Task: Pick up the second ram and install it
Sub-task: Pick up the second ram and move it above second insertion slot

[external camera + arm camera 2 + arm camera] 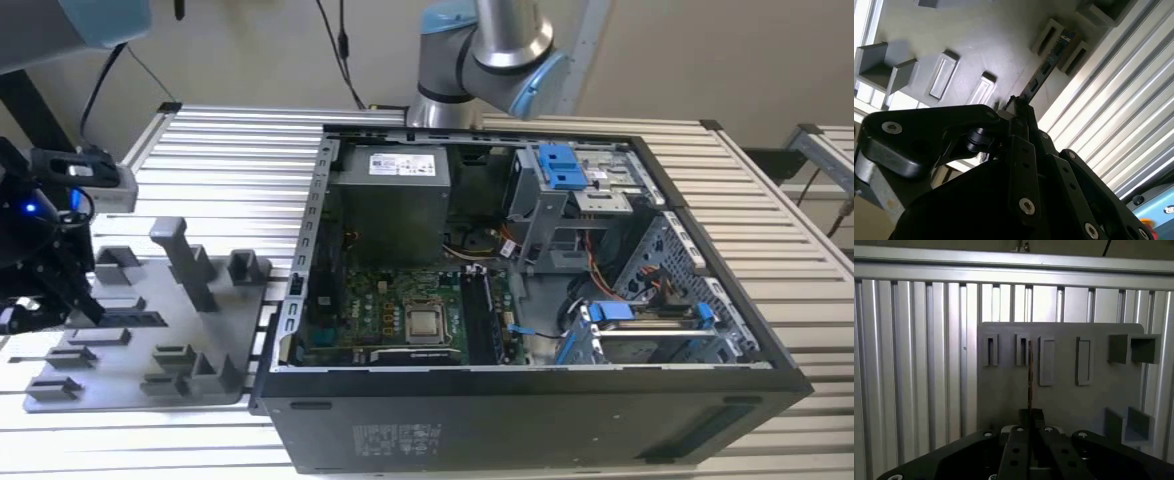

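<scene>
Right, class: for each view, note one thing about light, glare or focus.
Exterior view: even light, though the inside of the computer case sits in shadow. Second wrist view: the claw is a dark, soft-focus foreground; the slatted table glares white. First wrist view: the second ram, edge-on, is a thin line against the evenly lit grey tray.

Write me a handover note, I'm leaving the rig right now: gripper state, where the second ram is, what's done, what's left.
Gripper: shut on one end of the second ram, which is seen edge-on in the first wrist view.
Ram: over the grey fixture tray. In the second wrist view its far end lies between two tray posts; whether it is lifted clear, I cannot tell.
Done: ram gripped.
Left: the ram is not yet at the motherboard inside the open computer case.
</scene>
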### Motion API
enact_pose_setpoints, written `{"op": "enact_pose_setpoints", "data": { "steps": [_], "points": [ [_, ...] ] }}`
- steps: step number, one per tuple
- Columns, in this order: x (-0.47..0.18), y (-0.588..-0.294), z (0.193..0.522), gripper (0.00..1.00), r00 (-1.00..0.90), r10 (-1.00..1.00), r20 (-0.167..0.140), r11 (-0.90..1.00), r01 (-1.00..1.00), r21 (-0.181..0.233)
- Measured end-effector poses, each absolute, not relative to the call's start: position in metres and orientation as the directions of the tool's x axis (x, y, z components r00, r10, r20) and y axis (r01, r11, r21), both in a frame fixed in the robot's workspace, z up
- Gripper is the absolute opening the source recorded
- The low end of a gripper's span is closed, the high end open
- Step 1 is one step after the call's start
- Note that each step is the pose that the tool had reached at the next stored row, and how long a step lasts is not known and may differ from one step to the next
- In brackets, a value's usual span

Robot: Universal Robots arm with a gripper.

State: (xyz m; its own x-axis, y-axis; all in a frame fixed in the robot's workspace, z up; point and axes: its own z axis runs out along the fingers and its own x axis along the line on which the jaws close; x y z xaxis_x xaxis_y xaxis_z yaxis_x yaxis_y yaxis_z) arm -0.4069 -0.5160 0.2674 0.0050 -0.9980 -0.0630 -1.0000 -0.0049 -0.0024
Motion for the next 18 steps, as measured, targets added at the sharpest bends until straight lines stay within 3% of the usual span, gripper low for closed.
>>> {"op": "enact_pose_setpoints", "data": {
  "steps": [18],
  "points": [
    [-0.407, -0.516, 0.303, 0.14, 0.005, -0.998, -0.063, -0.005, -1.000, -0.002]
  ]
}}
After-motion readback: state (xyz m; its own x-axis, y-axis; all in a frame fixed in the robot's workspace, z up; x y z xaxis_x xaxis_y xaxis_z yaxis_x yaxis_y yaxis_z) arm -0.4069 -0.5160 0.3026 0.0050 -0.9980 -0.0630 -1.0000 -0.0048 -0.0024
